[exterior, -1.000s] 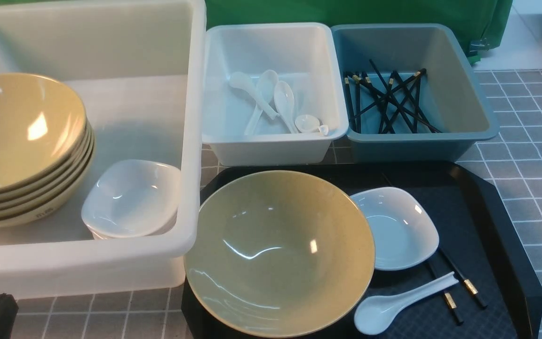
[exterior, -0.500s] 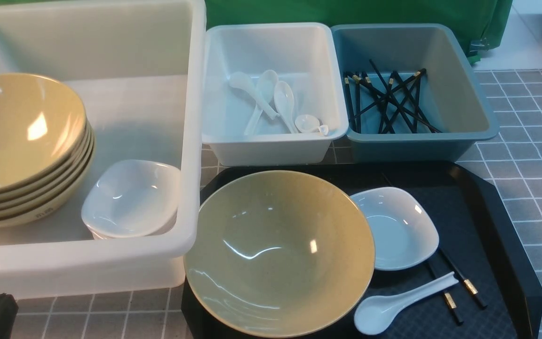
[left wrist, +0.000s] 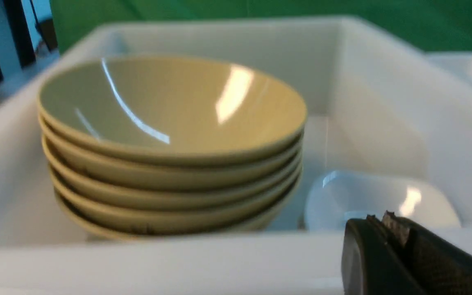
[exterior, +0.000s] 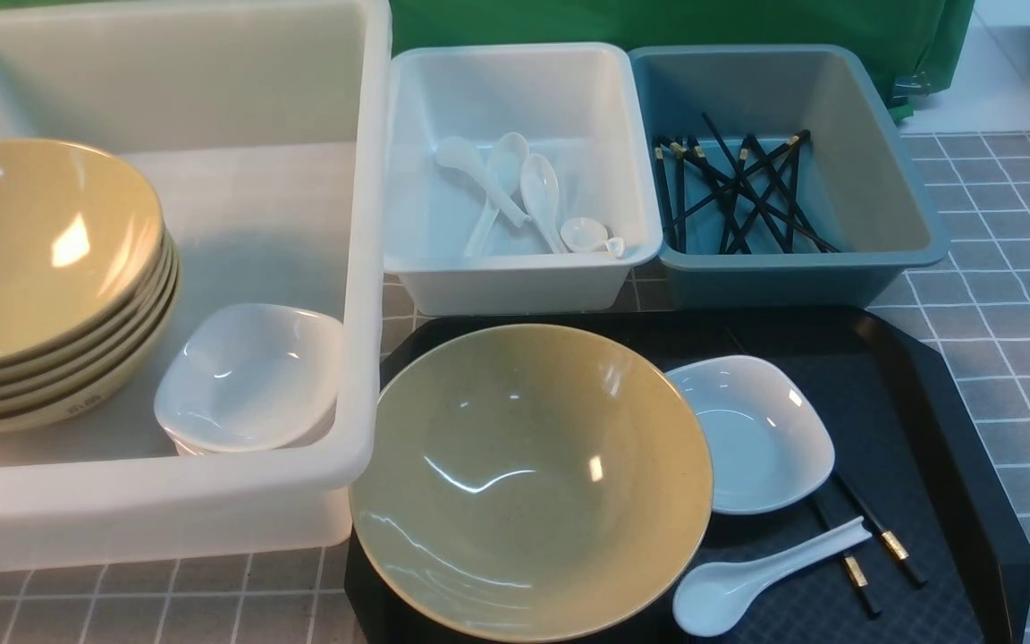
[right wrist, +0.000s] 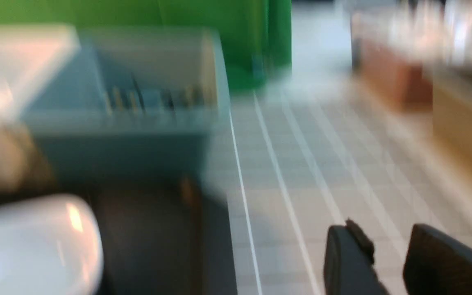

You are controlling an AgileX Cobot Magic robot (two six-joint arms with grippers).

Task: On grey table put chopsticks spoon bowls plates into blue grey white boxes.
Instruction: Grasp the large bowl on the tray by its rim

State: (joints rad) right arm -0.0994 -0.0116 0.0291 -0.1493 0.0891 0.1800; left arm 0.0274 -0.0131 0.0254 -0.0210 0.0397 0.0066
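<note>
Big tan bowl (exterior: pixel 528 478) sits on the black tray (exterior: pixel 926 394), touching a small white plate (exterior: pixel 752 434). A white spoon (exterior: pixel 747 581) lies on the tray near the front, across a pair of black chopsticks (exterior: pixel 873 537). The large white box (exterior: pixel 363 224) holds a stack of 5 tan bowls (exterior: pixel 41 277) with small white dishes (exterior: pixel 251 376) beside it. The middle white box (exterior: pixel 524 286) has spoons (exterior: pixel 515 183), and the blue-grey box (exterior: pixel 801 277) has a heap of chopsticks (exterior: pixel 738 192). The left gripper (left wrist: pixel 379 223) is by the big box's near wall, fingers pressed together on nothing. The right gripper (right wrist: pixel 385 237) hangs over the grey table (right wrist: pixel 301 164), fingers apart and empty.
</note>
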